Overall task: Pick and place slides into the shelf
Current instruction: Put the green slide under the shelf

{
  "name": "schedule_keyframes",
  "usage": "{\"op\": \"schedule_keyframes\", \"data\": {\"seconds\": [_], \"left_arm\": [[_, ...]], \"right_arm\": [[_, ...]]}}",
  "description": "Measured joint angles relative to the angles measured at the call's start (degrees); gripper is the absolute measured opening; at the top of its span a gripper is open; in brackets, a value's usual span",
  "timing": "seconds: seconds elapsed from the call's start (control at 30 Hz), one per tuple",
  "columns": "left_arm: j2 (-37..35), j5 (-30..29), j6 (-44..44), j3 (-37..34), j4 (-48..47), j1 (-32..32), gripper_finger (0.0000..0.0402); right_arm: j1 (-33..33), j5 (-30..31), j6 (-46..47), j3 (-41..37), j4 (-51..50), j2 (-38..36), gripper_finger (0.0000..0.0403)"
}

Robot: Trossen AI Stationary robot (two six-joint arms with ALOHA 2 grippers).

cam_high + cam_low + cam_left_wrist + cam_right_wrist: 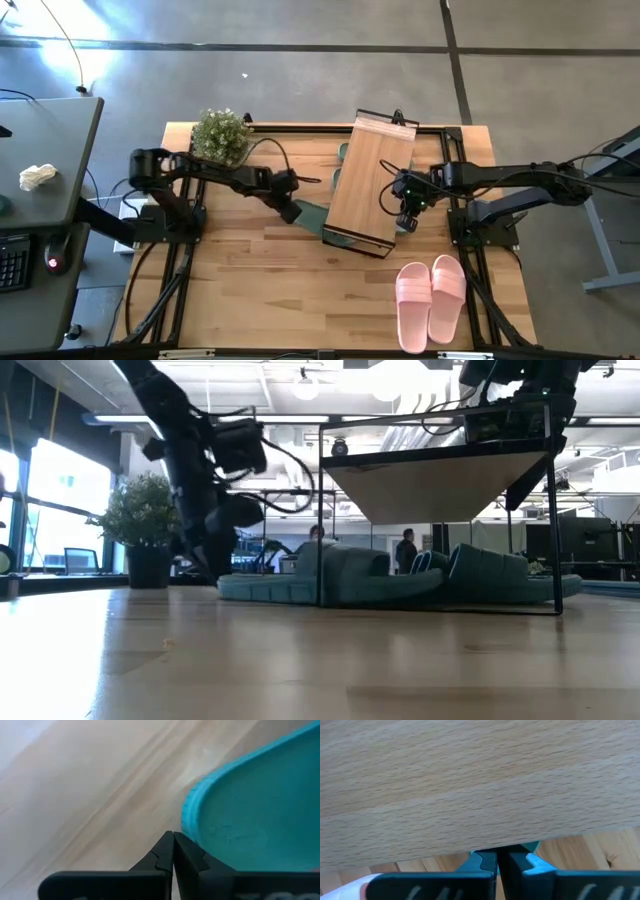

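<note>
Seen from overhead, we find the low light-wood shelf [370, 180] with dark frame edges at frame centre, green rubbery slides [340, 578] already tucked beneath it in the table-level view. One green slide [310, 215] protrudes at the shelf's lower-left edge; our left gripper [291, 211], fingers pressed together and holding nothing, sits against its heel rim [190, 815]. The right gripper [406, 218], likewise closed and empty, hovers beside the shelf's right edge. The pale pink ridged-strap pair [431, 298] waits at lower right, well apart. We judge the step a push: nudge the heel low and along the slide's length, so it glides under without turning.
</note>
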Motion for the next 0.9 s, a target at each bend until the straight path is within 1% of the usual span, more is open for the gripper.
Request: {"op": "schedule_keyframes", "data": {"seconds": [0.17, 0.23, 0.4, 0.83, 0.9], "left_arm": [[4.2, 0.5, 1.9, 4.8, -1.5, -1.0, 0.0], [5.3, 0.7, 2.5, 6.6, -0.3, -1.2, 0.0], [6.0, 1.4, 3.1, 10.1, 0.1, -2.8, 0.0], [6.6, 0.6, 0.3, 10.7, 1.9, -7.4, 0.0], [7.6, 0.4, -0.1, 10.7, 3.7, -8.1, 0.0]], "right_arm": [[0.0, 0.0, 0.0, 0.0, 0.0, 0.0, 0.0], [0.0, 0.0, 0.0, 0.0, 0.0, 0.0, 0.0], [0.0, 0.0, 0.0, 0.0, 0.0, 0.0, 0.0], [0.0, -0.4, -0.8, 0.0, 0.0, 0.0, 0.0], [0.0, -0.4, -0.9, 0.0, 0.0, 0.0, 0.0]]}}
